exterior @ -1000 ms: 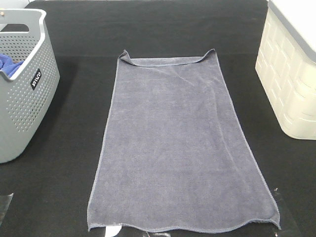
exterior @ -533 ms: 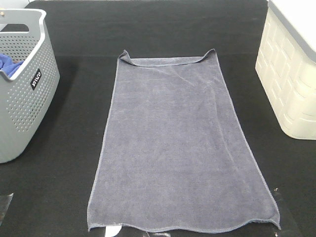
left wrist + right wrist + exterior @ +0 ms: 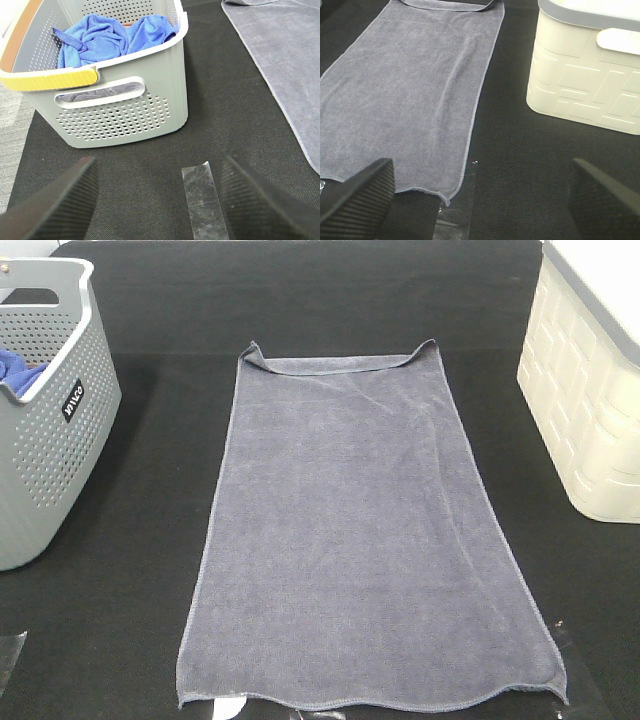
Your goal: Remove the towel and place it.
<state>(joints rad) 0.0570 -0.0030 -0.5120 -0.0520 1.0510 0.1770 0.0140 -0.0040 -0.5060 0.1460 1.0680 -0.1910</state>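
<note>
Only the fingers show: the left gripper (image 3: pixel 159 200) and right gripper (image 3: pixel 480 192) each have two broad, dark grey, wedge-shaped fingers (image 3: pixel 60 205) with finely ribbed, matte pads (image 3: pixel 600 205).

Even, bright overhead light is seen; the bin (image 3: pixel 590 390) is slightly overexposed, and focus is sharp except on the near gripper fingers.

high: looks down on table | wrists: low, near | shared: towel (image 3: pixel 365 540)

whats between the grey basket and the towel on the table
Only bare black table cover lies between the grey basket and the towel; they lie apart. The high view shows this best, and the left wrist view agrees.
</note>
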